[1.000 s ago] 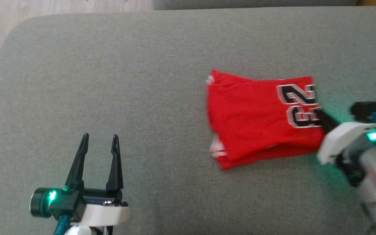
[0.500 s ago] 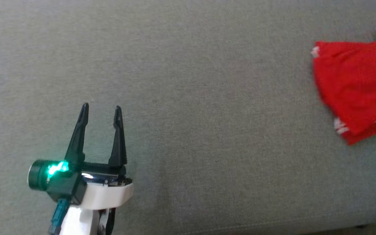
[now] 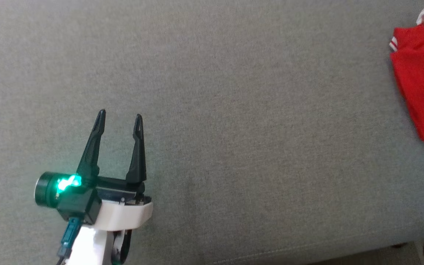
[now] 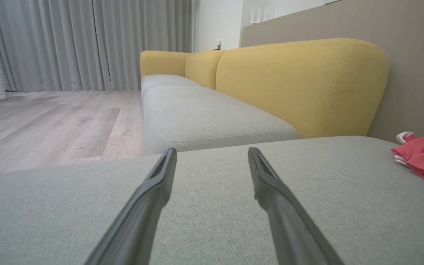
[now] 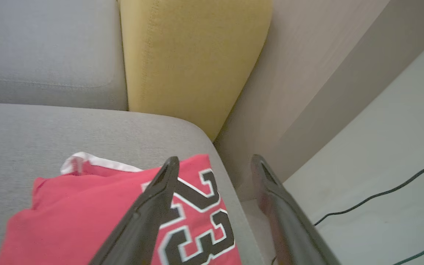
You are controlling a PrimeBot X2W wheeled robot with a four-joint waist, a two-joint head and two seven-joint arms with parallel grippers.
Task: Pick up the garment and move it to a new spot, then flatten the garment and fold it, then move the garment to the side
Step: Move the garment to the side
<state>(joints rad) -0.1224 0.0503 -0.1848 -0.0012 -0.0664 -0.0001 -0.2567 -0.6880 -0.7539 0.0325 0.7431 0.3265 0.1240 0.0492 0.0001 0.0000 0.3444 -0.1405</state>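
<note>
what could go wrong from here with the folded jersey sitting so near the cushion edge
1. The folded jersey lies right at the corner of the grey cushion. A nudge could slide it off toward the floor, where a black cable runs.
2. The right gripper is open, with one finger crossing the number print in the right wrist view. Whether it touches the cloth is unclear, but a careless pull away might snag the fabric and undo the fold.
</note>
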